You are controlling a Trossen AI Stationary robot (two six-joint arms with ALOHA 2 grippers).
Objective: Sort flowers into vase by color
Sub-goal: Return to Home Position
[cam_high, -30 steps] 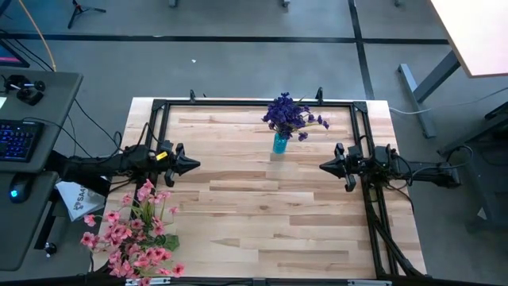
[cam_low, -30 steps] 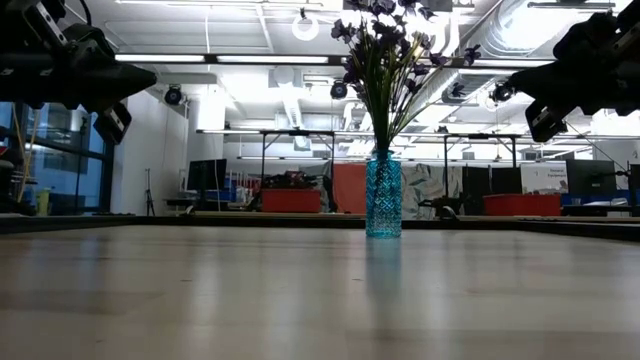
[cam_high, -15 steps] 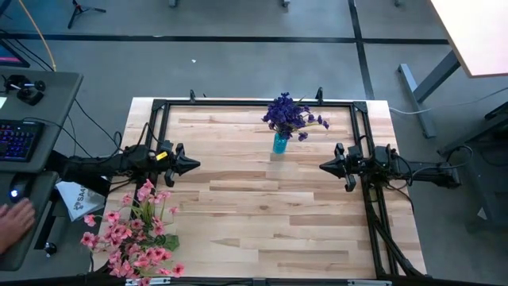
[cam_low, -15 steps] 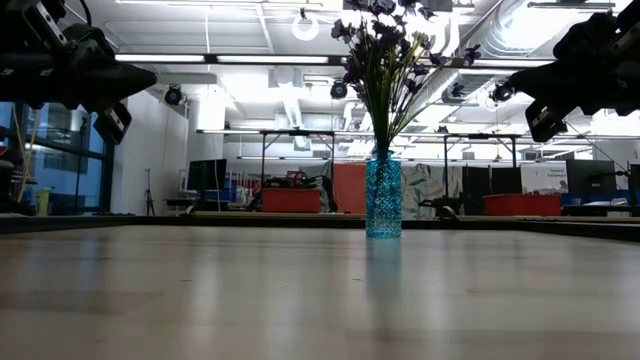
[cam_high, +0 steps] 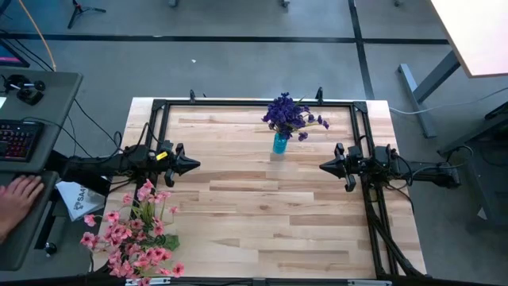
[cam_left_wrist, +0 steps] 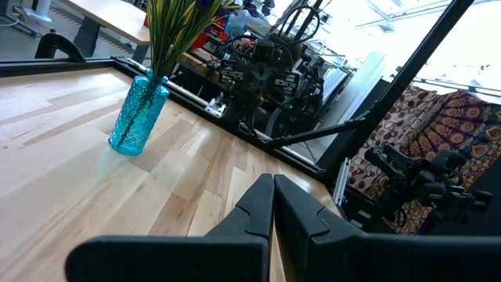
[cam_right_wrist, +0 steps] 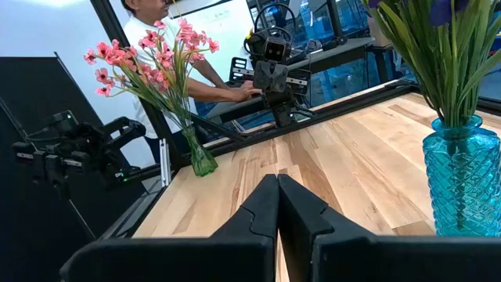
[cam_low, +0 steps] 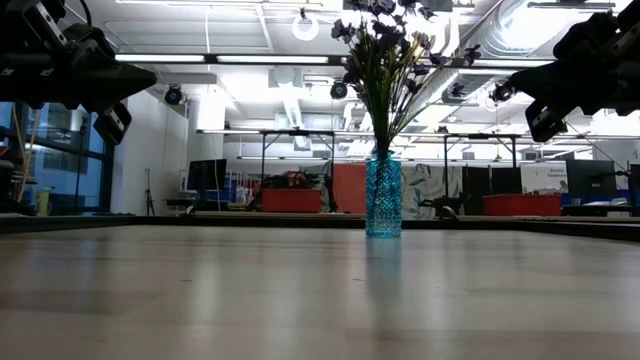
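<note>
A blue glass vase [cam_high: 280,144] stands on its base at the table's far middle and holds purple flowers [cam_high: 290,114] by their green stems. It also shows in the low view [cam_low: 383,195]. Pink flowers [cam_high: 133,235] stand in a clear green vase [cam_right_wrist: 202,159] at the near left corner. My left gripper [cam_high: 198,164] hovers shut at the table's left side, pointing level toward the right. My right gripper [cam_high: 321,167] hovers shut at the right side, pointing level toward the left. Neither has anything between its fingers [cam_left_wrist: 272,205] [cam_right_wrist: 277,205].
A black frame [cam_high: 254,102] runs along the table's far, left and right edges. A person's hand [cam_high: 17,195] rests on a desk to the left of the table, by a keyboard [cam_high: 17,141]. Bare wood [cam_high: 262,206] lies between the two grippers.
Both arms have kept still. A person's hand has come into view on the desk left of the table and moved toward the keyboard.
</note>
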